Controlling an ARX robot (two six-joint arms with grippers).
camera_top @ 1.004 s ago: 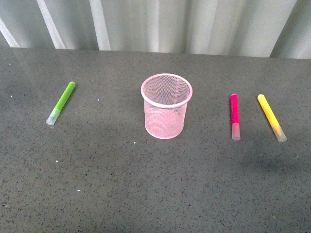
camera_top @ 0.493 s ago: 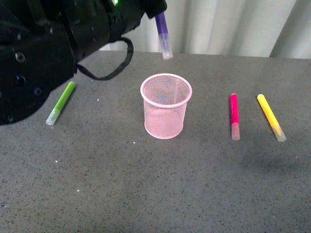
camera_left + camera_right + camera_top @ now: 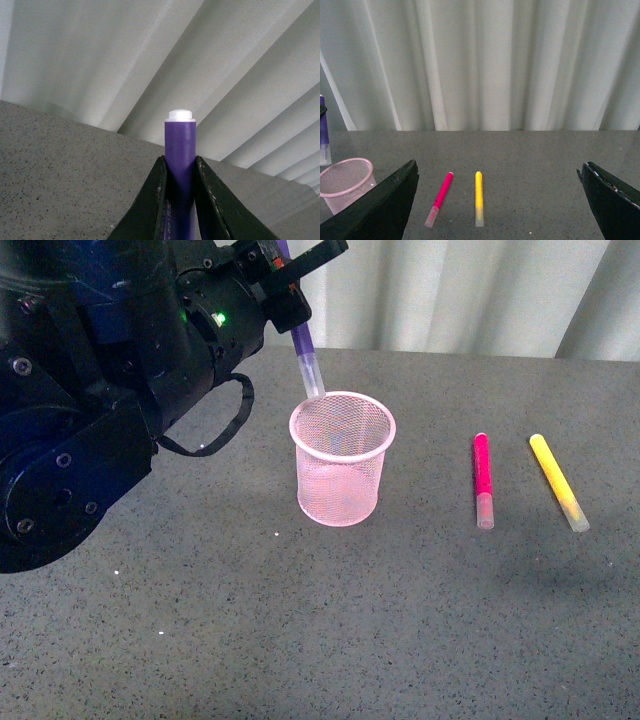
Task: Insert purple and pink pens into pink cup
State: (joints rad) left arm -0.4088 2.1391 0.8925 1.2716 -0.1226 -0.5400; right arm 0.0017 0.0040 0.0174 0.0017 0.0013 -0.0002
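Observation:
My left gripper [image 3: 283,278] is shut on the purple pen [image 3: 303,352], which hangs nearly upright, clear cap down, its tip just above the far-left rim of the pink cup [image 3: 342,459]. In the left wrist view both fingers press the purple barrel [image 3: 180,160]. The pink pen [image 3: 483,478] lies flat on the table to the right of the cup. In the right wrist view the open right gripper [image 3: 500,200] frames the pink pen [image 3: 440,197], with the cup [image 3: 346,181] and the hanging purple pen [image 3: 324,140] at the edge of the picture.
A yellow marker [image 3: 558,481] lies just right of the pink pen, also seen as a yellow marker [image 3: 479,197] in the right wrist view. The dark grey table [image 3: 400,620] ends at a pleated white curtain [image 3: 450,290]. My left arm's bulk [image 3: 100,410] covers the table's left side.
The left arm entered from the upper left with the purple pen, then lowered and shifted it left, bringing its tip down to the cup's rim. It now hides the lime-green marker.

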